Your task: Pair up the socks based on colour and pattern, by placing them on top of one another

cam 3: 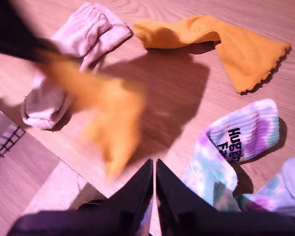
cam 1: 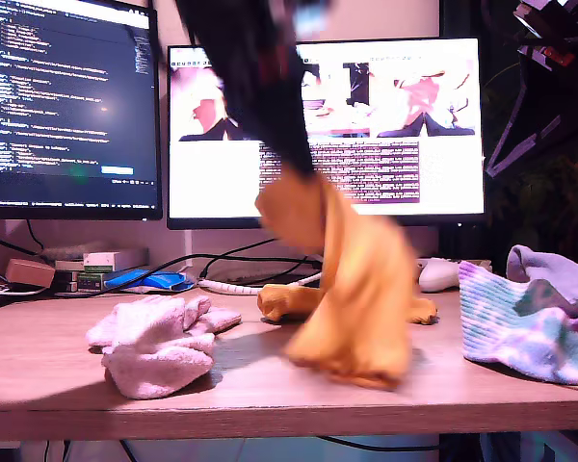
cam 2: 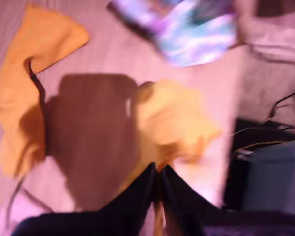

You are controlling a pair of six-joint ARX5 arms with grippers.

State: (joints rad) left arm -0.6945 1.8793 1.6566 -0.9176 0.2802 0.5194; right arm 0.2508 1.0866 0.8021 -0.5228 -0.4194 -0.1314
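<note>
Pink socks (cam 1: 159,342) lie bunched together on the desk (cam 1: 58,385) at the exterior view's left. At centre, a blurred dark arm comes in from the top edge with the hanging mustard sock (cam 1: 352,289) below it. Whether the sock's lower end touches the desk cannot be told. Just behind it, the lying mustard sock (cam 1: 289,300) rests on the desk. Further right is a white controller (cam 1: 441,274). The tie-dye sock (cam 1: 520,322) follows, with a lavender sock (cam 1: 554,269) just behind it.

The exterior view is too blurred to resolve the grip, which shows in the first wrist view. Only the second wrist view resolves the frilled cuff of the lying mustard sock and the black lettering on the tie-dye cuff.

My first gripper (cam 2: 157,172) has its jaws almost together, pinching a thin fold of the hanging mustard sock. My second gripper (cam 3: 154,169) has its jaws pressed together with nothing between them. It hangs over the desk's edge, near the tie-dye sock.
</note>
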